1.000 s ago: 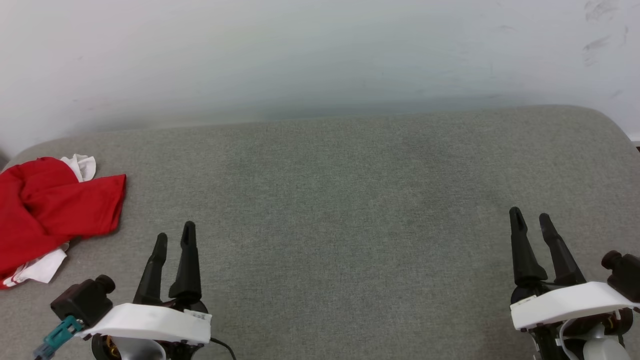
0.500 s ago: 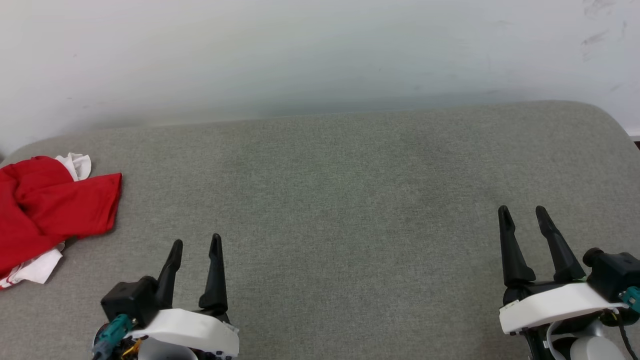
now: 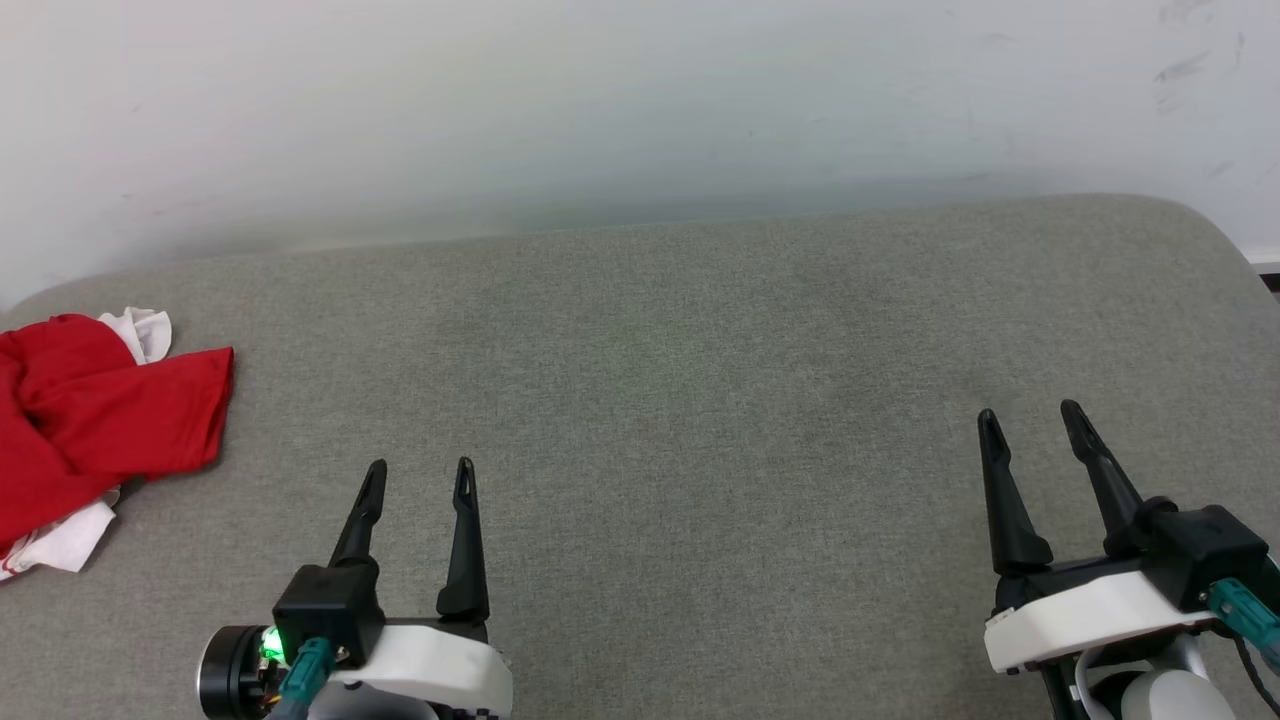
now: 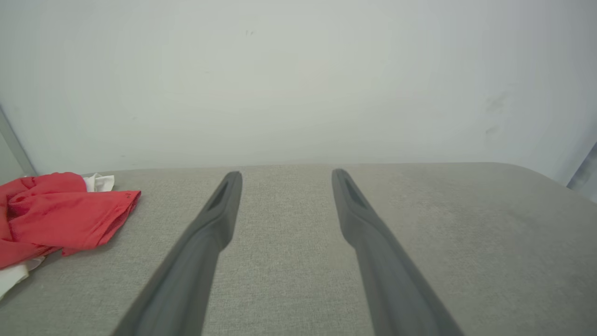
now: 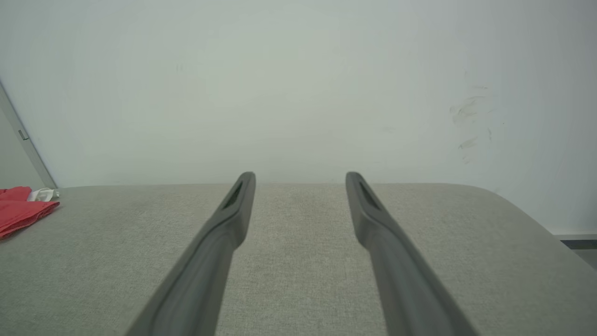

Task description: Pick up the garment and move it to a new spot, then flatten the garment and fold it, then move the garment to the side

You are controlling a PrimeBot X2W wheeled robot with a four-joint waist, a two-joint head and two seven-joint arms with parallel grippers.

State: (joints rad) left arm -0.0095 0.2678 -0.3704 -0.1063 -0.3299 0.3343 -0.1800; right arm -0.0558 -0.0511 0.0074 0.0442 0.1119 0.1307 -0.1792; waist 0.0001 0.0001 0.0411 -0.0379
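The garment [image 3: 100,420], red with bits of white showing, lies bunched at the far left edge of the grey upholstered surface [image 3: 680,400]. It also shows at the left in the left wrist view [image 4: 60,214] and far left in the right wrist view [image 5: 21,210]. My left gripper [image 3: 420,478] stands open at the lower left, well to the right of the garment, holding nothing. My right gripper [image 3: 1030,415] stands open at the lower right, far from the garment, with nothing between its fingers. Both sets of fingers point toward the wall.
A pale wall [image 3: 640,110] rises right behind the grey surface. The surface curves away at its right corner [image 3: 1215,235], where a dark strip of floor [image 3: 1268,280] shows. A grey vertical edge [image 5: 23,135] stands at the left of the wall.
My left gripper has shifted right, away from the garment, and its wrist has turned. My right gripper has moved slightly left. The head view has drifted a little. The garment lies as before.
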